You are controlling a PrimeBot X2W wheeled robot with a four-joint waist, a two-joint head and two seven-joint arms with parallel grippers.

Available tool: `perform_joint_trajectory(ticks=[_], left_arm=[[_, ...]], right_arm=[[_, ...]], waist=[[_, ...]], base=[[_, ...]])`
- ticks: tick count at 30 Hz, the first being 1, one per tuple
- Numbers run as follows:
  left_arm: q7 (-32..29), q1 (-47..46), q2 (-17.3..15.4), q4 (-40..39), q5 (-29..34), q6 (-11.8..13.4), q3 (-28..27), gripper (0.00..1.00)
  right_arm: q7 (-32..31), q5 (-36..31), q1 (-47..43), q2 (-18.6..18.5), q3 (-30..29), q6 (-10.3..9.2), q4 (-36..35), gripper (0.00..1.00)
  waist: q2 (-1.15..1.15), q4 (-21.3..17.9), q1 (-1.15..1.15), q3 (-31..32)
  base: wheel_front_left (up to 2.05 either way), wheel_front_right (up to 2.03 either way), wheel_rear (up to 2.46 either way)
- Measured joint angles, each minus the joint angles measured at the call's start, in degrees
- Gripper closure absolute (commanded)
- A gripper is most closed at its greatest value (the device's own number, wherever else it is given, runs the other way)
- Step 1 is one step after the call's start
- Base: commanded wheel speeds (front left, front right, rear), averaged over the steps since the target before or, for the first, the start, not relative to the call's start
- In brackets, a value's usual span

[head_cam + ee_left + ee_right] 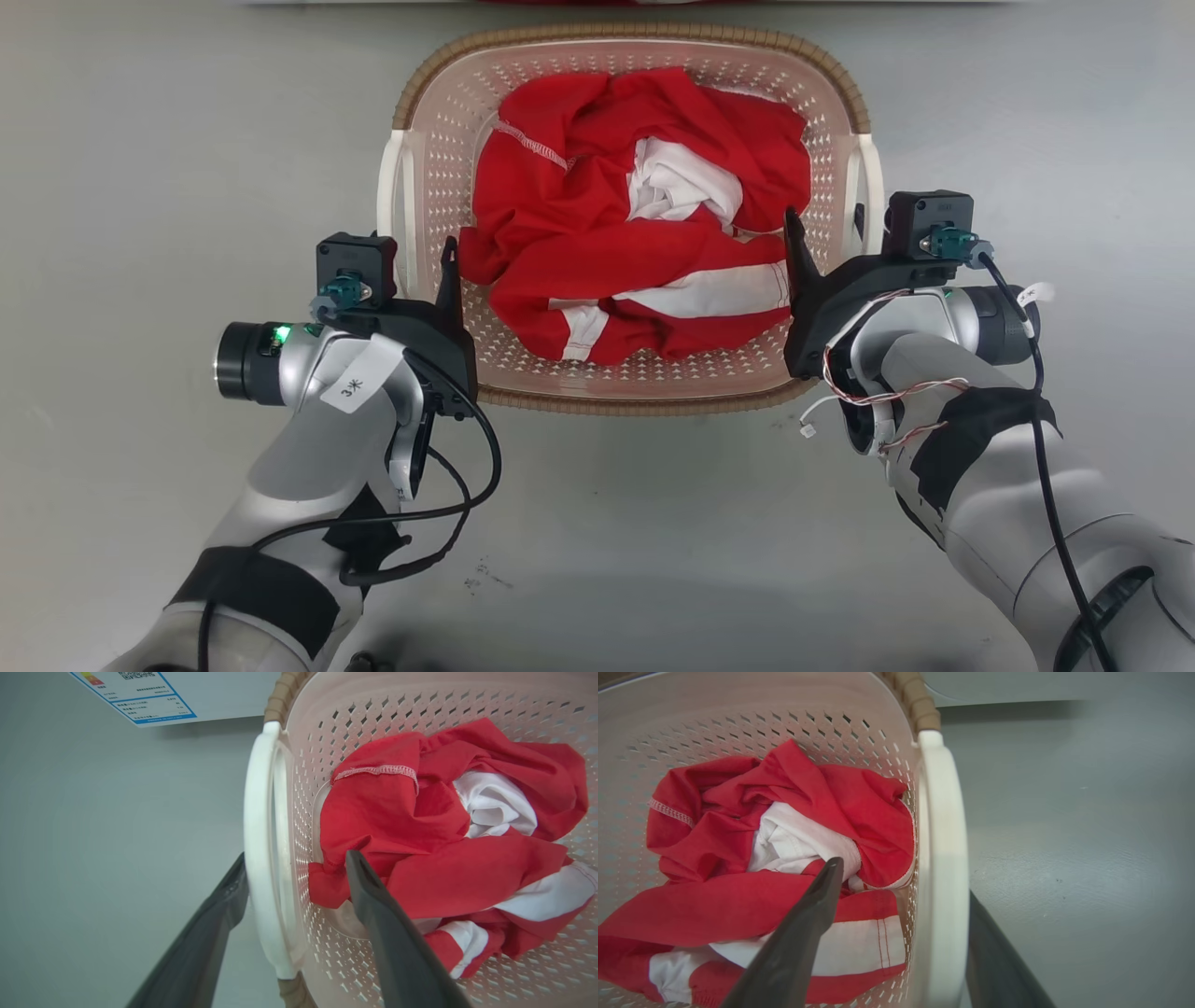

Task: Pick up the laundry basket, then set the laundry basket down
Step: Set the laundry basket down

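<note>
On grey floor (pixel 187 140): laundry basket (pixel 439 159), red clothes (pixel 635 215) inside. At basket's left handle (pixel 259 858), left gripper (pixel 296 861) spread, finger each side; right gripper (pixel 903 882) same at right handle (pixel 943 858). Squeeze over. Guess: lift, put-down both done.

Soft, even light on all three of my feeds, bright enough throughout.

On the head view I see the smooth grey floor (pixel 140 187) lit flat from above, with only a faint shadow under the near rim of the pale pinkish perforated plastic laundry basket (pixel 439 187). On the wrist views the wide lens bows the basket's walls. The long dark fingers (pixel 397 952) close to the lens look soft. The white side handle (pixel 943 858) glares, losing surface detail. A soft shadow band crosses the floor at the right wrist view's top.
</note>
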State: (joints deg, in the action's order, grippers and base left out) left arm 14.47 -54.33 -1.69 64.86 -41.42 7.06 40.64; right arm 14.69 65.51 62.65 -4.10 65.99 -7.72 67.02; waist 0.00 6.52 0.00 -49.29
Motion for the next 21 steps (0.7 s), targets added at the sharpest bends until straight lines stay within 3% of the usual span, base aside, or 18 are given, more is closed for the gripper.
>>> perform_joint_trajectory(ticks=[21], left_arm=[[0.0, 3.4, -0.4, 0.9, 0.7, 0.0, -2.0, 0.0]], right_arm=[[0.0, -0.9, -2.8, 0.3, -2.7, 0.22, 1.9, 0.0]], waist=[[0.0, -0.9, 0.0, 9.0]], base=[[0.0, 0.0, 0.0]])
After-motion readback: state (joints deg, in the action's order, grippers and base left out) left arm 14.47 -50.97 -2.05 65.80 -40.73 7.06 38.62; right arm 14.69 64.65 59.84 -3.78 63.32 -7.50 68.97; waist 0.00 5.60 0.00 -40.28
